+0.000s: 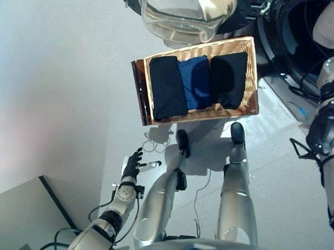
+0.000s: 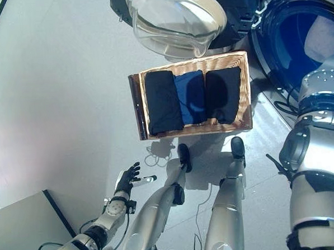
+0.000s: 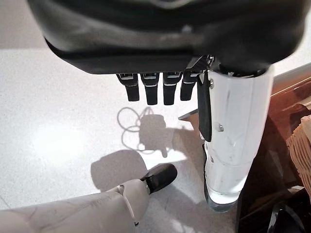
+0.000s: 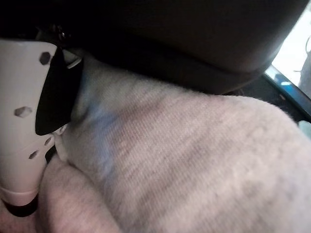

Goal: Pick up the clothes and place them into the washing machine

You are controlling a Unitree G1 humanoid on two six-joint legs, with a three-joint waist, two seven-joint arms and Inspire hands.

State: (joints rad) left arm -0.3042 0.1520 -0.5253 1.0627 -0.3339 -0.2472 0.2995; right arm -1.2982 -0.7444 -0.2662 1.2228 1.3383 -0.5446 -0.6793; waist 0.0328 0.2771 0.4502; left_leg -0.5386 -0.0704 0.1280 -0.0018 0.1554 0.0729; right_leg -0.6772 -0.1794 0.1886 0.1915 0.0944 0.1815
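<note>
A rectangular woven wicker basket [image 1: 253,75] stands on a glossy brown table [image 1: 59,97] just before the washing machine's dark round drum opening [image 1: 302,34], its clear glass door [image 1: 186,15] swung open above the basket's far edge. Three folded garments lie side by side inside — a black one [image 1: 166,87] at the left end, a blue one [image 1: 196,81] in the middle, another black one [image 1: 229,78] at the right end. The right hand [image 4: 29,126] is at the drum, pressed against a pale beige knit garment [image 4: 184,160] — its fingers are hidden, so I cannot tell their grip. The left hand [image 1: 132,163] hangs over the floor, fingers straight, holding nothing.
</note>
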